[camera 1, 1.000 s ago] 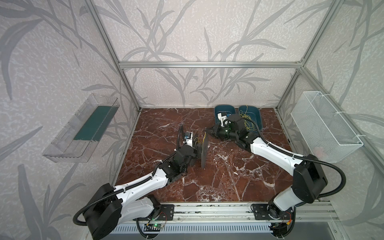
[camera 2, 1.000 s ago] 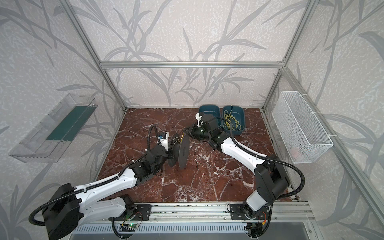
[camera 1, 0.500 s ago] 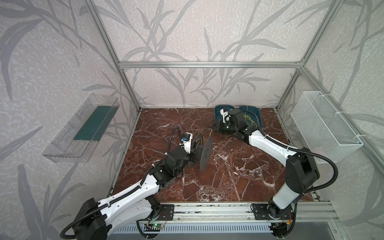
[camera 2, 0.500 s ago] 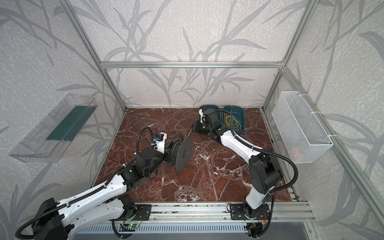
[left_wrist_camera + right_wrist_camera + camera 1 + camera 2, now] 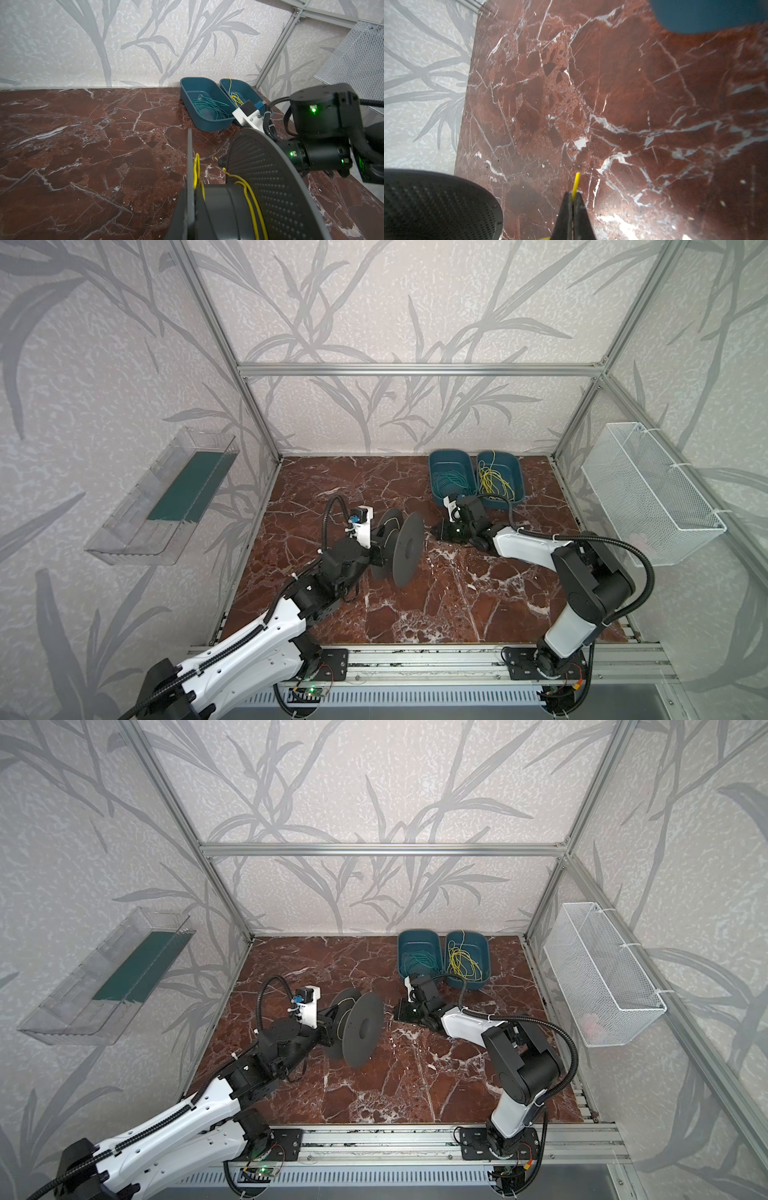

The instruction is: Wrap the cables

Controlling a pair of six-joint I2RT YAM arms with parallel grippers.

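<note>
Pinches thin yellow cable in closed right gripper, just right of black plastic spool clamped by left gripper.

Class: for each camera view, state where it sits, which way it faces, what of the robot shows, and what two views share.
Top views: high over the arm bases, looking down on the marble table; left arm and right arm show.
Left wrist: on the left arm, looking across the spool to the teal bins; right arm shows.
Right wrist: looking down at the marble; right gripper pinches a yellow cable.
Shared: the spool, in all.
</note>
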